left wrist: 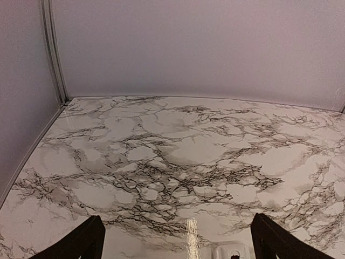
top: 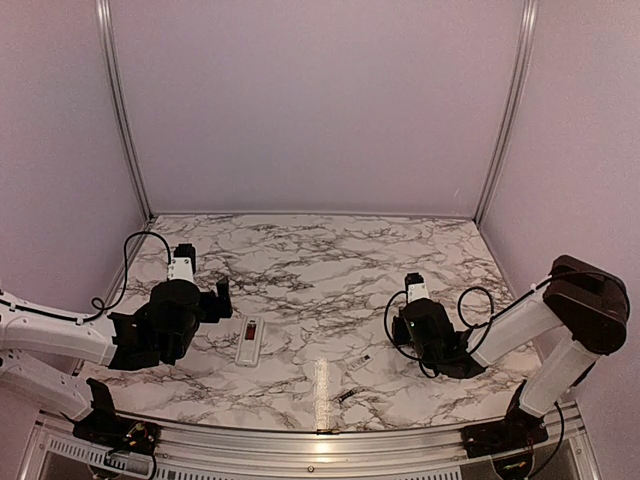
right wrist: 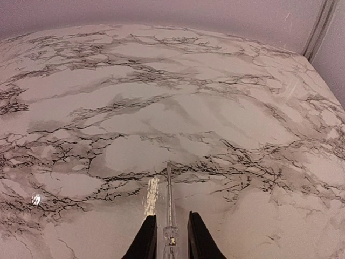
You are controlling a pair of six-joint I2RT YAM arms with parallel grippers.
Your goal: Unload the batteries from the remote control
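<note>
The left gripper (left wrist: pixel 177 221) hangs well above the table (top: pixel 330 260) with its fingers (left wrist: pixel 86 240) spread wide and nothing between them. That reads to me as a hand kept ready, not one at work.

The remote (top: pixel 250 340) lies flat below and just beside those fingers, on the side toward the other arm, close but not touching. It is turned recess-up, the dark and red hollow showing, which is the face you would want up to get at the cells. In the left wrist view only its white end peeps in at the bottom edge, between the fingers and nearer the right-hand one.

Further along, in the gap between the two grippers, two tiny dark bits (top: pixel 367 357) sit loose on the table, well apart from the remote. By size and place I take them for the batteries, already out. They are too small to be certain, and I cannot tell whether any are left in the recess.

The right gripper (right wrist: pixel 167 229) has its fingers slightly open around the clear handle of a thin rod (right wrist: pixel 169 199). The rod runs straight out ahead of the fingertips, tip resting on the table. I judge it serves as a pry tool, lying off to one side, well away from the remote.
</note>
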